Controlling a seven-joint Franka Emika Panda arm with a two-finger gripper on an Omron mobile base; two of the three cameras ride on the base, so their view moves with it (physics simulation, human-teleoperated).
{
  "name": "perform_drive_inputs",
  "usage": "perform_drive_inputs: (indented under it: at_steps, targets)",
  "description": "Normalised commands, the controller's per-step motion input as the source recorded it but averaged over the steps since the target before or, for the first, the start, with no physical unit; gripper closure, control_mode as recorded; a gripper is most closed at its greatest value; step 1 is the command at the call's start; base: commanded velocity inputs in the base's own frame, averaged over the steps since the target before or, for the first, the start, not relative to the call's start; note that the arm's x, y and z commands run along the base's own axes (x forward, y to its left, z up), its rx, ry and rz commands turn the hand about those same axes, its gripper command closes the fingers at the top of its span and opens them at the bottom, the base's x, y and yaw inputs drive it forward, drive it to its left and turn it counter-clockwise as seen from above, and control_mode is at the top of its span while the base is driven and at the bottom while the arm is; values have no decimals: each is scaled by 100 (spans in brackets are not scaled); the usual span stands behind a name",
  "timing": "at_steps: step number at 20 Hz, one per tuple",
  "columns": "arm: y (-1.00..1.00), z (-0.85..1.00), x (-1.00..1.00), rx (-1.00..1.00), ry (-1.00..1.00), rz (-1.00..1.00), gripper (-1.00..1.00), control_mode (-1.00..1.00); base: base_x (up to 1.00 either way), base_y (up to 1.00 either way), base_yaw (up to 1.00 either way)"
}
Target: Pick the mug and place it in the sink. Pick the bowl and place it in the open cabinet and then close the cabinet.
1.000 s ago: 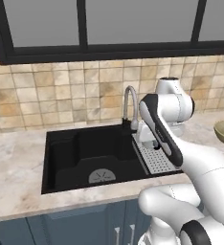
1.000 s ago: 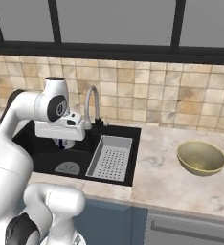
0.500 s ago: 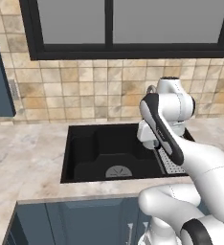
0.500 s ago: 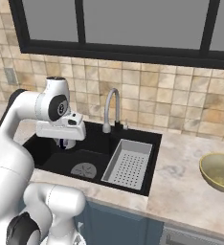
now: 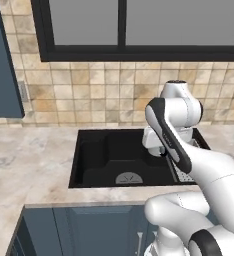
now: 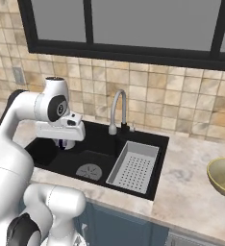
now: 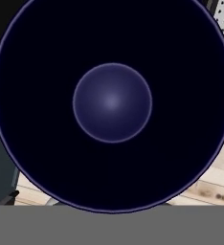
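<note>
Left base view: the arm's hand hangs over the black sink (image 5: 101, 160).
Right base view: the gripper (image 6: 62, 143) is clenched on a dark mug (image 6: 63, 144) above the basin's left part; the bowl (image 6: 223, 177) rests on the counter (image 6: 191, 192), well right.
Hand view: the mug's dark-blue interior (image 7: 112, 103) faces the camera

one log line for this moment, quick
phase: carrying mug over sink | gripper: shut on mug | bowl: on counter right of sink
</note>
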Motion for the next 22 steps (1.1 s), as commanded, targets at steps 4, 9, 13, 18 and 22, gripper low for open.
perform_drive_inputs:
  at_steps: [4,9,13,18,22]
  targets:
    - [0,0,0,0,0,0,100,100,82,18,0]
    - [0,0,0,0,0,0,100,100,100,48,-6]
    - [0,0,0,0,0,0,100,100,100,57,-6]
    - [0,0,0,0,0,0,100,100,100,60,-4]
    - [0,0,0,0,0,0,100,100,88,80,0]
